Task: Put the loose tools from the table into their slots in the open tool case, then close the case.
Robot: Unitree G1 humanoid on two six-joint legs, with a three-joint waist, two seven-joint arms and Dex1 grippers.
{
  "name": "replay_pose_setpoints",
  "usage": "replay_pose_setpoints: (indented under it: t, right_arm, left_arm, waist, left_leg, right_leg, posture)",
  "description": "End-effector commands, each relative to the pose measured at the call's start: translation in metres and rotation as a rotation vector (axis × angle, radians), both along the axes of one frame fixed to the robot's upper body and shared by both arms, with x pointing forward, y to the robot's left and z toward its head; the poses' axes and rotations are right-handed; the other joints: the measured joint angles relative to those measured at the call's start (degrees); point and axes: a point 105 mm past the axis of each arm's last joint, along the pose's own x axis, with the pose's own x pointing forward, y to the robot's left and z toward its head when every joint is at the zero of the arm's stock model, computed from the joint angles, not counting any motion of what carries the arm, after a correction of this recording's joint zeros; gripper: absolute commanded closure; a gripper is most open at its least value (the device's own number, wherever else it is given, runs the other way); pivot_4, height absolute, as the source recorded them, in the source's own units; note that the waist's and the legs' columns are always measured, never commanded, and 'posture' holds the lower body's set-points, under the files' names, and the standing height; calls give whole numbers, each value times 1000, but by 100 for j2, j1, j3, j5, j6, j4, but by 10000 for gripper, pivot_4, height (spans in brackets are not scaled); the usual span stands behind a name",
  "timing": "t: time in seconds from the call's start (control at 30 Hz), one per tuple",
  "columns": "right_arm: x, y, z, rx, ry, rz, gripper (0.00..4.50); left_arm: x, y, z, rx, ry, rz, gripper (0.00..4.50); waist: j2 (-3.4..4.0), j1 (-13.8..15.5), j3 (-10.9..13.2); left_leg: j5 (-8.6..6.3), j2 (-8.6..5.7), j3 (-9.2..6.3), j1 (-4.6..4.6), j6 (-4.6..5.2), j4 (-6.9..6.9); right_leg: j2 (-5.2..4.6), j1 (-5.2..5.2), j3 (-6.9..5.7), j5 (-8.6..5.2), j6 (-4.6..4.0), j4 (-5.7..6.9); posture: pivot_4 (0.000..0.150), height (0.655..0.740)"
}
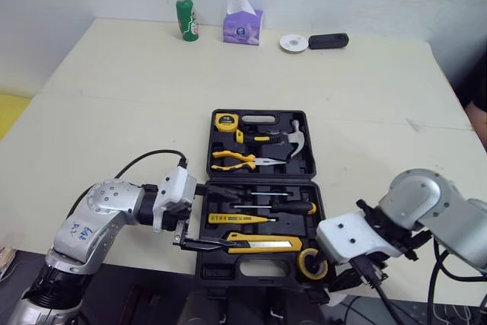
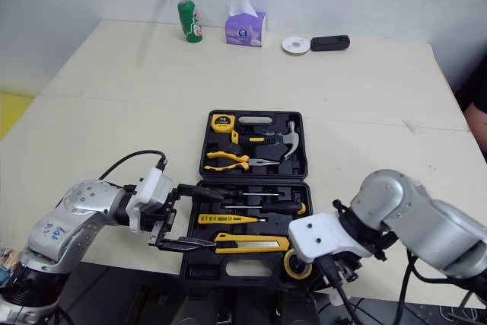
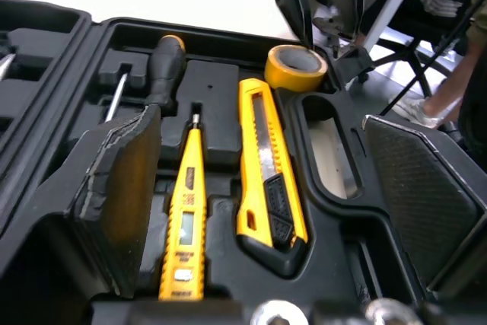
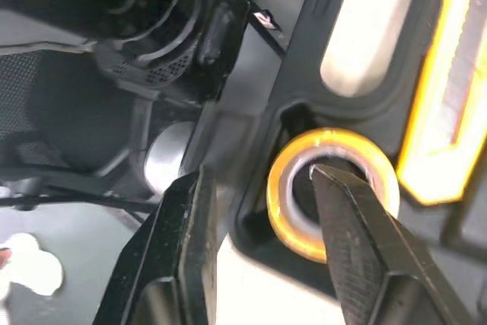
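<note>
Obscuring tape roll (image 4: 283, 215) rim, right hand (image 4: 255, 180), fingers spread

The black plastic tool case (image 1: 259, 180) is laid flat open near the table's (image 1: 114, 112) front edge. A yellow utility knife (image 1: 262, 245), yellow tester pen (image 1: 237, 218) and yellow tape roll (image 1: 312, 262) are slotted in its near half, with yellow-handled pliers (image 1: 236, 160) and a hammer (image 1: 289, 138) seated in the far half.

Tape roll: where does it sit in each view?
Left eye: roll in the case's near right corner.
Right eye: roll in that same corner.
Left wrist: roll past the knife's end.
Right wrist: roll, one finger of the right gripper at its hole.
Landmark: the yellow knife beside it.
</note>
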Motion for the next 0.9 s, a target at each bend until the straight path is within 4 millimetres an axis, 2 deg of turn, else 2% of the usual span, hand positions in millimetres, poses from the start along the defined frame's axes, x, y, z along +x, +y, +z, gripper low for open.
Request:
replay_pose_setpoints:
  t: [0.03, 0.13, 0.3, 0.4, 0.47, 0.5, 0.53, 0.6, 0.67, 0.9]
  right_arm:
    - [-6, -9, 11, 34, 57, -32, 24323]
    - [-3, -18, 15, 73, 66, -86, 24323]
    - [8, -17, 17, 294, 20, -173, 24323]
    - [5, -17, 15, 442, 84, -270, 32939]
    - [-1, -16, 12, 533, 85, -276, 42671]
    - [-3, -15, 8, 554, 79, -282, 44443]
    - [-3, -15, 6, 568, 74, -291, 44443]
    - [-10, -18, -13, 523, 35, -241, 44443]
    - [-14, -17, -24, 521, 7, -203, 44443]
    - [-7, -2, -36, 664, -29, -241, 44443]
  left_arm:
    - [-5, 1, 8, -13, -38, -7, 0]
    - [-5, 4, 7, -4, -32, -2, 0]
    - [-1, 9, 6, 9, -32, 10, 0]
    - [0, 13, 5, 25, -28, 14, 0]
    - [1, 16, 5, 31, -25, 16, 0]
    - [2, 17, 5, 33, -25, 18, 0]
    - [2, 17, 5, 34, -26, 20, 0]
    - [4, 19, 5, 30, -26, 32, 0]
    - [3, 19, 5, 27, -21, 34, 0]
    - [-1, 24, 4, 43, 3, 30, 0]
  waist:
    - [0, 4, 0]
    - [-1, 10, 0]
    - [-2, 20, 1]
    - [-3, 26, 2]
    - [-5, 30, 2]
    - [-5, 32, 1]
    - [-4, 30, 2]
    - [-4, 30, 2]
    - [-5, 28, 2]
    - [-3, 16, 3]
  left_leg:
    - [0, 0, 0, -1, -1, -1]
    - [-3, 0, 0, -3, 3, -3]
    - [-3, 0, 0, -1, 4, -2]
    - [-3, 0, -2, -1, 4, -4]
    - [-3, -1, -2, -2, 4, -4]
    - [-3, -1, -5, -2, 4, -6]
    - [-3, -1, -4, -2, 4, -6]
    - [-3, -2, -2, -2, 4, -4]
    - [-4, -2, -2, 0, 4, -4]
    - [-2, 0, 1, 6, -3, -7]
  right_leg:
    - [0, 0, 0, 0, 0, -1]
    - [0, 1, -1, 0, 0, -5]
    - [0, 6, -3, 0, 0, -7]
    - [1, 6, -6, 0, 1, -6]
    - [0, 6, -7, 0, 1, -5]
    - [2, 7, -8, 0, 1, -7]
    - [2, 8, -9, 0, 1, -8]
    - [0, 8, -7, 1, 3, -7]
    - [1, 10, -7, 2, 3, -7]
    - [3, 6, -3, 0, 1, 1]
  posture:
    - [1500, 7400]
    - [1500, 7400]
    - [1500, 7400]
    - [1500, 7400]
    - [1500, 7400]
    - [1500, 7400]
    - [1500, 7400]
    - [1500, 7400]
    - [1500, 7400]
    - [1500, 7400]
